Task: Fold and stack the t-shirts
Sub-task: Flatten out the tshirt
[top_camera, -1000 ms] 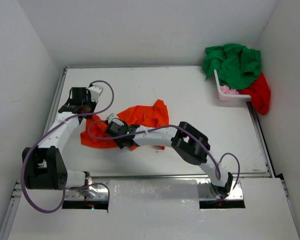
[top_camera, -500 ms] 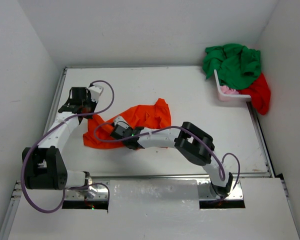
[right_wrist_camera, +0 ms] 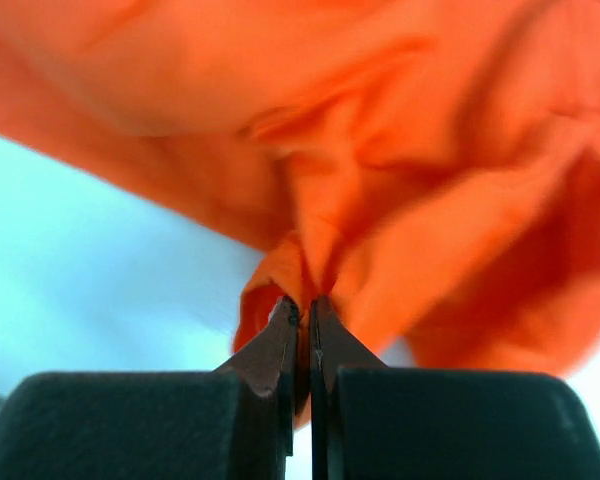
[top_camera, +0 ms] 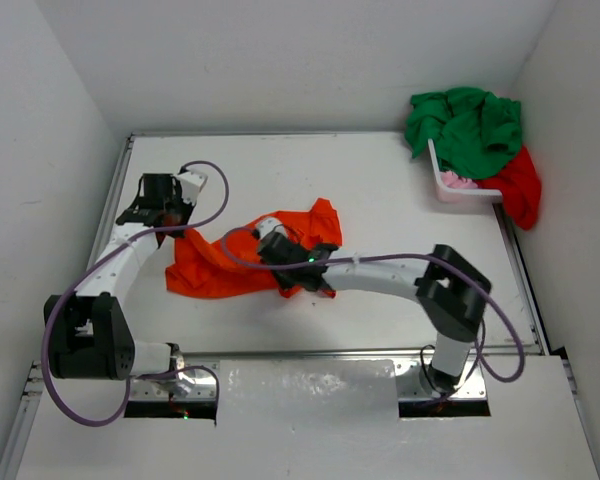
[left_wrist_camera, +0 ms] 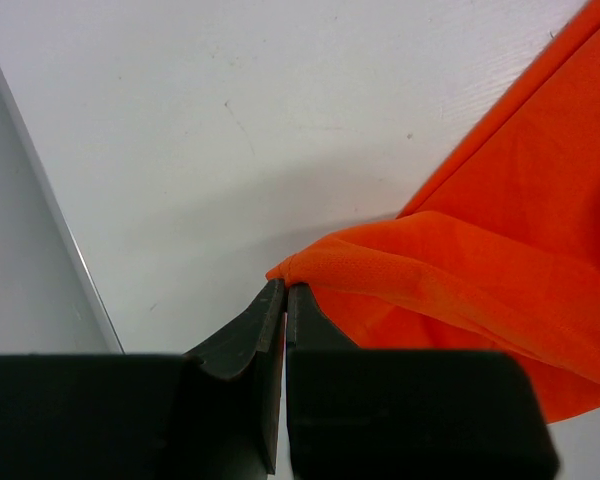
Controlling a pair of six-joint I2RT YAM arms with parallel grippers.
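With my left gripper [left_wrist_camera: 283, 288] and right gripper [right_wrist_camera: 305, 305] each clamped on a bunched edge of the orange t-shirt [top_camera: 210, 270], lying left of centre, I reckon I'm spreading it, so next I'd draw them apart evenly.

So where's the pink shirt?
In the top view, the light pink cloth t-shirt peeks out of the white plastic basket at the far right corner, beside the green cloth t-shirt.

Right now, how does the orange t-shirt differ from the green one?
The orange t-shirt lies partly spread on the table, while the green t-shirt is heaped over the white basket in the far right corner. The orange one is pinched by the left gripper and the right gripper; the green one is untouched. Both are unfolded and crumpled.
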